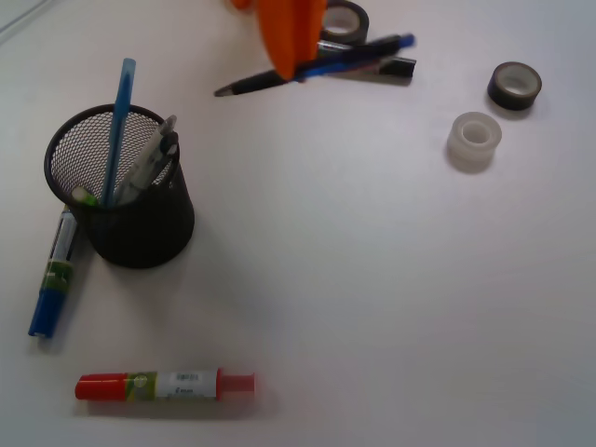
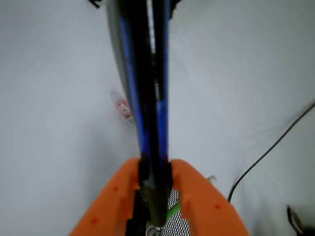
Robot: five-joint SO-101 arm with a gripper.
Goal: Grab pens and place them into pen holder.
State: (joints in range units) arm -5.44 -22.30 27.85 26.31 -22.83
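My orange gripper [image 1: 291, 63] hangs at the top of the front view, shut on the dark blue-and-black click pen [image 1: 358, 53], which lies nearly level above the table, tip pointing left. In the wrist view that pen [image 2: 147, 88] runs straight up the frame, pinched between the gripper's [image 2: 155, 172] orange jaws. The black mesh pen holder [image 1: 140, 233] stands at the left, not far from the gripper. It holds a light blue pen [image 1: 119, 121], silver pens [image 1: 154, 154] and a green pen's end [image 1: 84, 196]. Below the jaws, mesh of the holder [image 2: 173, 225] and the green pen [image 2: 173, 211] show.
A blue-capped marker [image 1: 54, 275] lies against the holder's left side. A red-capped marker [image 1: 163, 385] lies near the front edge. A dark tape roll [image 1: 514, 86] and a clear one [image 1: 475, 140] sit at the right, another dark roll [image 1: 346, 19] behind the gripper. A black cable [image 2: 266, 152] crosses the wrist view.
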